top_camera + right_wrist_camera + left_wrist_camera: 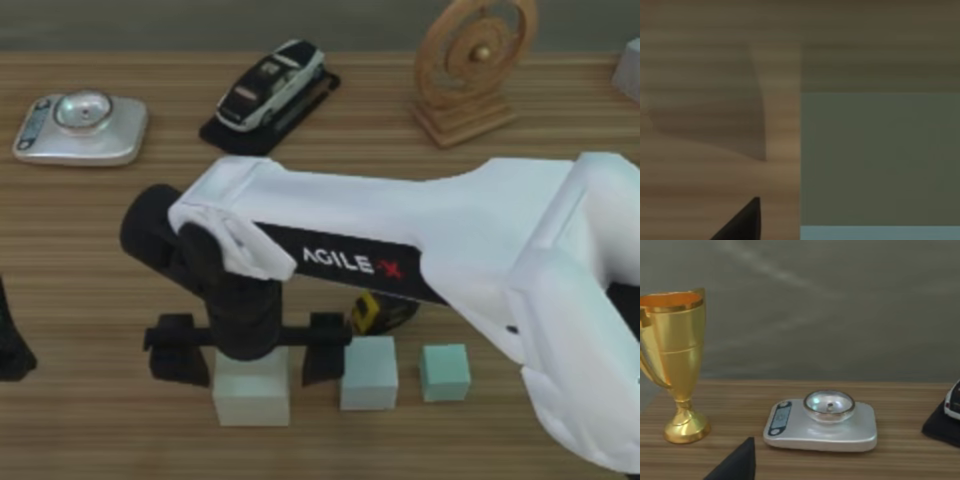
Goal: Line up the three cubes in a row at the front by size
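Three cubes stand in a row near the table's front edge. The large off-white cube [251, 392] is leftmost, the medium pale blue cube [368, 373] is in the middle, and the small mint-green cube [444, 372] is on the right. My right gripper [252, 356] hovers over the large cube's far side, open. Its black fingers [181, 358] straddle the cube with gaps on both sides. In the right wrist view one fingertip [747, 220] shows beside a shaded cube face [880, 160]; which cube I cannot tell. My left gripper [12, 345] is parked at the left edge, open.
A yellow-black tape measure [372, 312] lies just behind the blue cube, partly under my right arm. At the back stand a silver kitchen scale [80, 128], a model car on a black base [270, 88] and a wooden ring ornament [472, 65]. A gold trophy [677, 360] stands far left.
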Controlling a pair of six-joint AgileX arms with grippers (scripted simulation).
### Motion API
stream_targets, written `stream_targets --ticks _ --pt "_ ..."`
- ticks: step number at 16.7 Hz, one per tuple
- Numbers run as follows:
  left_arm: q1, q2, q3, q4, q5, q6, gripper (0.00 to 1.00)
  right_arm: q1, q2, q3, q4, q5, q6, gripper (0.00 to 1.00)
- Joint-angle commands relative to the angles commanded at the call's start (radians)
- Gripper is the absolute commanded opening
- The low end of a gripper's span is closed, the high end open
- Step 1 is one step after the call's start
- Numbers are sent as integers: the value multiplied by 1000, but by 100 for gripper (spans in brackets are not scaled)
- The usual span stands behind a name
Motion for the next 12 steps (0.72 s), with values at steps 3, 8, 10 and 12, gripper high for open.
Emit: stream_targets --ticks 3,8,10,12 --pt "0 0 0 0 0 0 100 -1 0 4 -4 0 -1 100" --pt "0 0 0 0 0 0 100 6 -23 126 -153 0 0 100" --pt "0 0 0 0 0 0 100 7 -35 179 -219 -1 1 100" --pt "0 0 0 0 0 0 100 7 -43 202 -245 -1 -1 100"
